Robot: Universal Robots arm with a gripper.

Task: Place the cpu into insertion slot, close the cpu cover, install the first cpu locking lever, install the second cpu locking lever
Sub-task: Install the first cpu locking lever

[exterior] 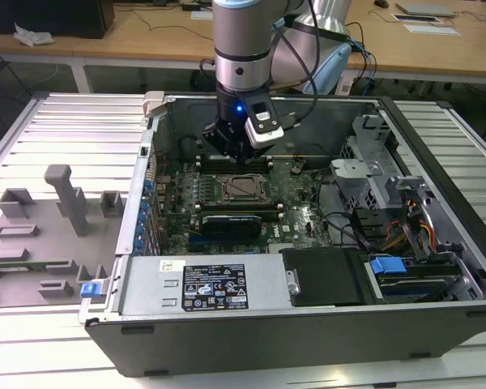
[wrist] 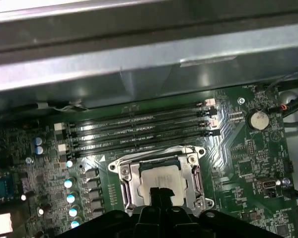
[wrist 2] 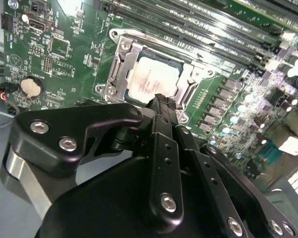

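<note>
Open grey metal computer case (exterior: pixel 437 324): holds the green motherboard (wrist 2: pixel 64 54). Square metal-rimmed insertion slot (wrist: pixel 159 176) mid-board: holds the flat silver-grey cpu (wrist 2: pixel 154 79), framed by the thin silver cpu cover (wrist 2: pixel 120 62). Black gripper (wrist 2: pixel 162 101): fingertips together, empty, just above the slot's edge.

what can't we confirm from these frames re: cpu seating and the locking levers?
- Near edge of the cpu and insertion slot: hidden by the gripper in both wrist views.
- Locking levers: in the exterior view too small to tell latched from free; not separable from the cpu cover in the wrist views.
- Gripper contact with the cpu: its own body blocks it.
</note>
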